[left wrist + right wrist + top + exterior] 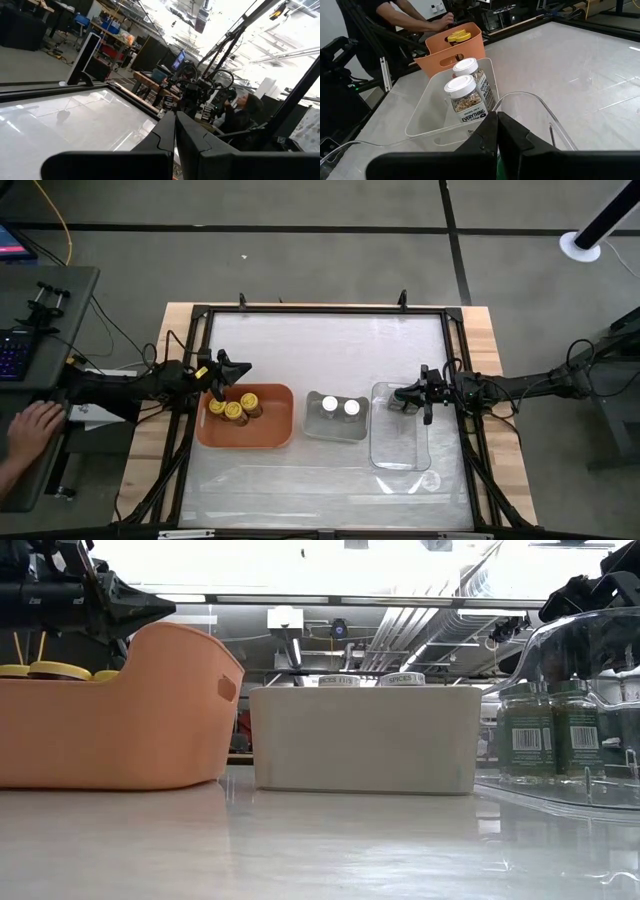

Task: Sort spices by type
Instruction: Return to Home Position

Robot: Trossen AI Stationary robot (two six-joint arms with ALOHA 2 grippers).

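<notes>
Trouble is looking most likely at the bin rims. The left gripper (pixel 232 370), pinched closed on nothing, is hanging just above the far left corner of the orange bin (pixel 283 390). The right gripper (pixel 403 395), likewise closed and empty, is hanging over the far rim of the clear bin (pixel 400 463). I am judging that any pull-back that dips instead of lifting is risking a snag that drags or tips a bin. The yellow-lidded jars (pixel 230 409) are standing bunched in the orange bin's left end, right under that left gripper, and a knock there is threatening to topple them. Two white-lidded jars (pixel 329 406) are sitting in the grey bin (pixel 312 430) at the middle of the tabletop, and dark green jars (pixel 526 730) are standing in the clear bin toward the right edge. A person's hand (pixel 35 426) is resting on a desk beyond the tabletop's left edge, near the left arm's base and well apart from the bins.
</notes>
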